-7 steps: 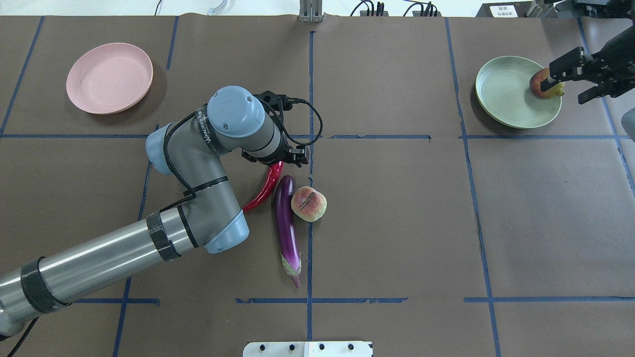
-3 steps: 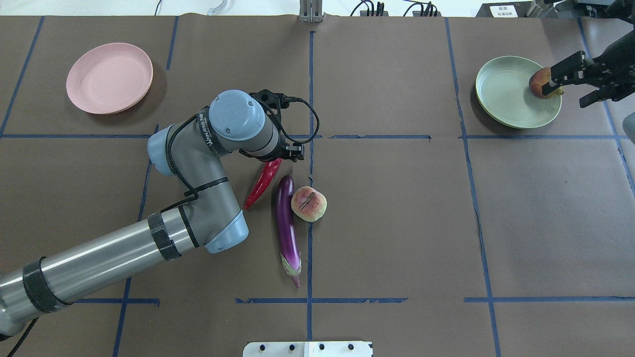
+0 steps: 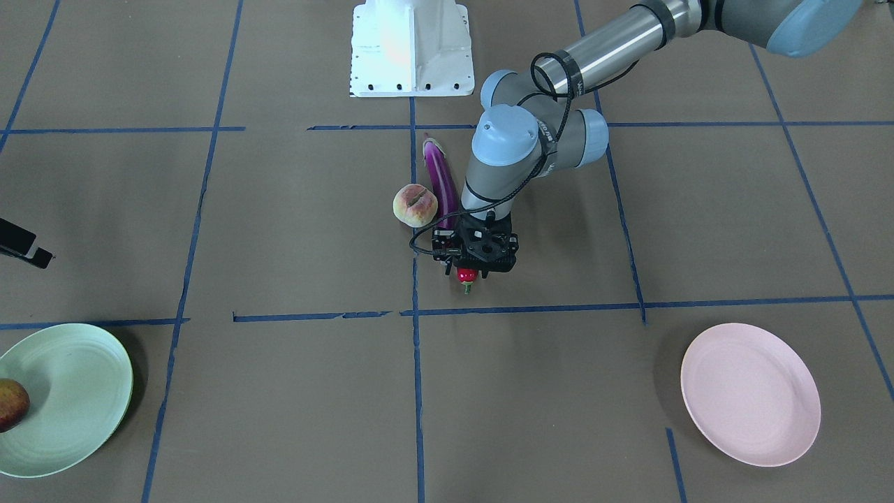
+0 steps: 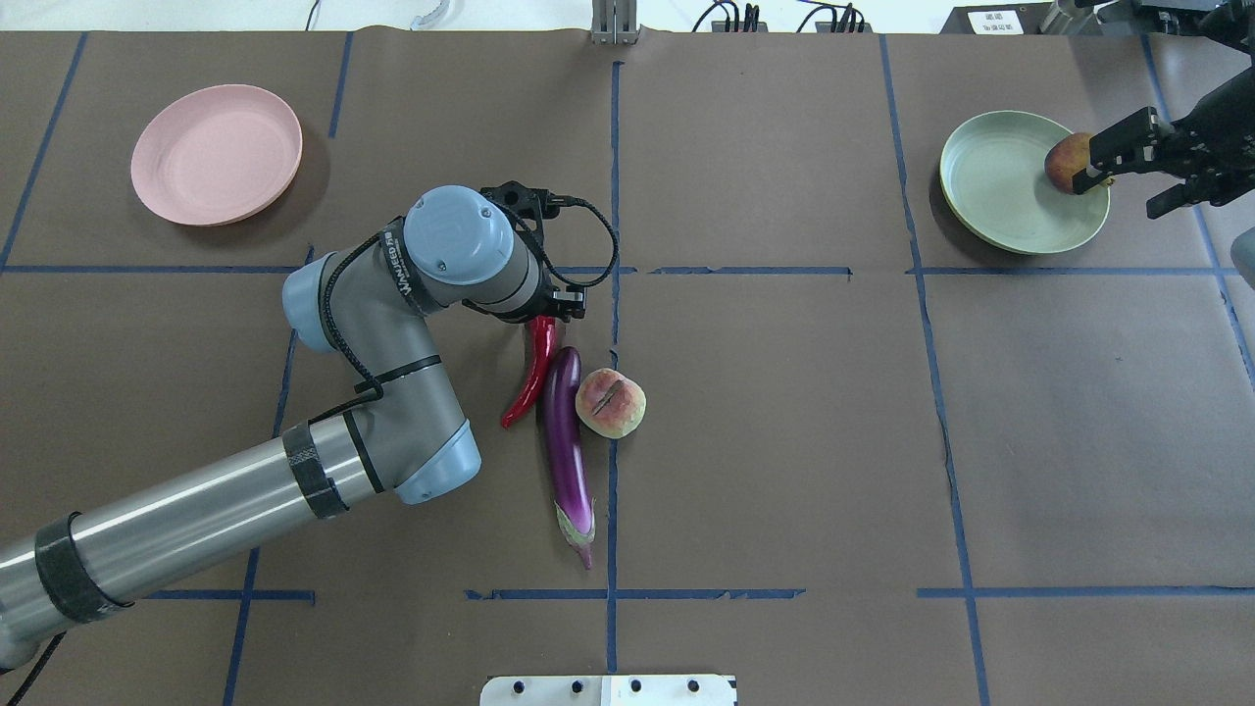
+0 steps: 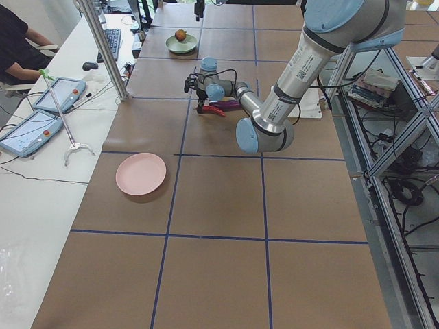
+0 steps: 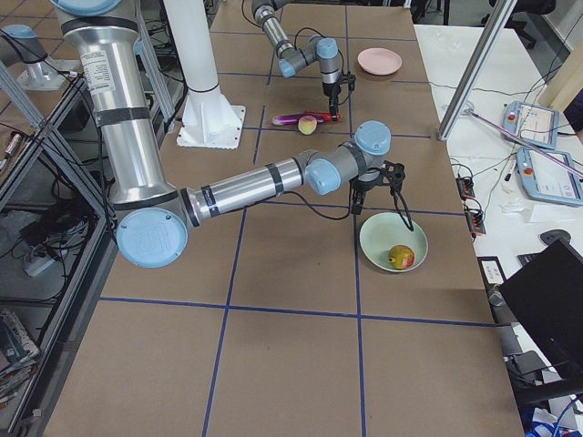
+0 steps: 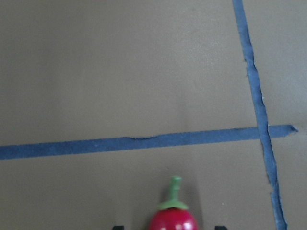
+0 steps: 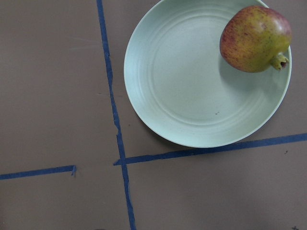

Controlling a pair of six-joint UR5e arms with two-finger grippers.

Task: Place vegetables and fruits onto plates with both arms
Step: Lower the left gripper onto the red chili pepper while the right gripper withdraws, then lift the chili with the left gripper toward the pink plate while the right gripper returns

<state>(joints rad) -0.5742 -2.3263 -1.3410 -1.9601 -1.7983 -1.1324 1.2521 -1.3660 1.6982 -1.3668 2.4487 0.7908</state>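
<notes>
Four produce items, two plates, one brown papered surface gridded with blue tape.

1. Red chili pepper: not yet clamped at the stem end by the left gripper, jaws still closing on it. About to be gripped there, probably, to leave the tapering body free to trail onto a plate. Likely bound for the pink plate, well apart. Glossy, curved, green stem poking past the jaws. Tip just beside the eggplant; contact with the surface not discernible.

2. Pomegranate: resting inside the green plate against its rim. Right gripper well above and clear of it, jaws wide and holding nothing; delivery judged done.

3. Eggplant: long, purple, greyish cap, lying flat.

4. Peach: creased, pale pink-yellow, touching the eggplant, awaiting pickup.
</notes>
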